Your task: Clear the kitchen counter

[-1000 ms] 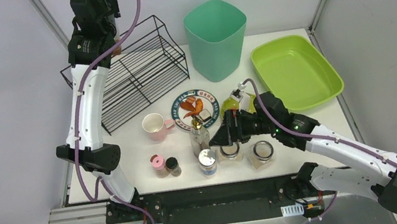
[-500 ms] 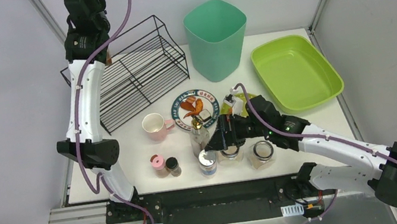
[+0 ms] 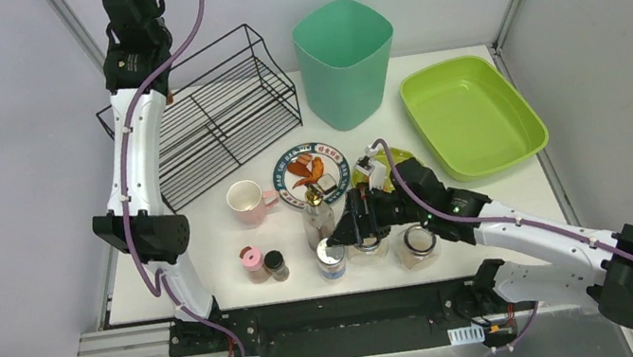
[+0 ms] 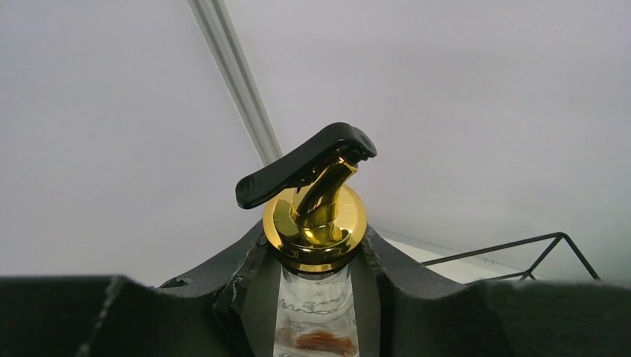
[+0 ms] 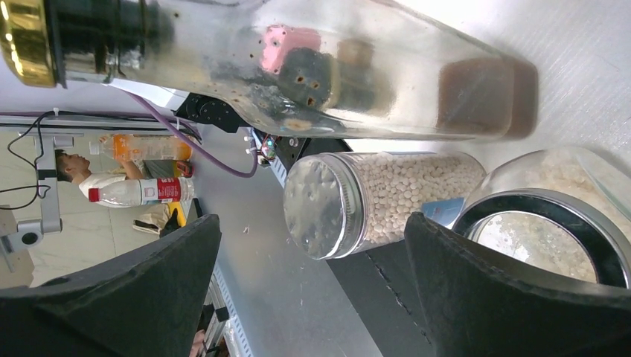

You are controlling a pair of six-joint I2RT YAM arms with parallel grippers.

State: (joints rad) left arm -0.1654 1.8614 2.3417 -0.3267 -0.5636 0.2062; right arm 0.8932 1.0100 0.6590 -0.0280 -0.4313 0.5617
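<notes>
Clearing the counter [image 3: 205, 223] here, and by the look of it I'm nowhere near done. It's the big white top stretching out from my 2 bases. It carries a plate [image 3: 312, 172] of scraps, a pink cup [image 3: 246, 199], 2 little shakers [image 3: 264, 263] and a bunch of jars at the near edge. The wire rack [image 3: 217, 117], green bin [image 3: 346, 59] and lime tray [image 3: 470, 111] sit along the back.

My left fingers [image 4: 316, 277] are clamped on the neck of a pourer bottle [image 4: 316, 223], 1 finger each side, just under the gold collar. That grip makes sense to me: the collar is wider than the glass, so the bottle shouldn't slip down through. I've got it up high by the far left end of the wire rack, I'd guess so it can drop in without snagging wires. Can't tell if the base lines up with a shelf.

My right fingers [image 5: 311, 223] are spread as wide as they go, holding nothing. In my wrist view the silver-lidded jar [image 5: 350, 204] of white pellets shows in the gap between them. The tall glass bottle [image 5: 298, 67] is just beyond it, and a closed jar [image 5: 539, 230] with a see-through lid is beside 1 finger. Wide is sensible because that jar is fat. It's a tight crowd though, so I reckon a sloppy close could knock a neighbour.
</notes>
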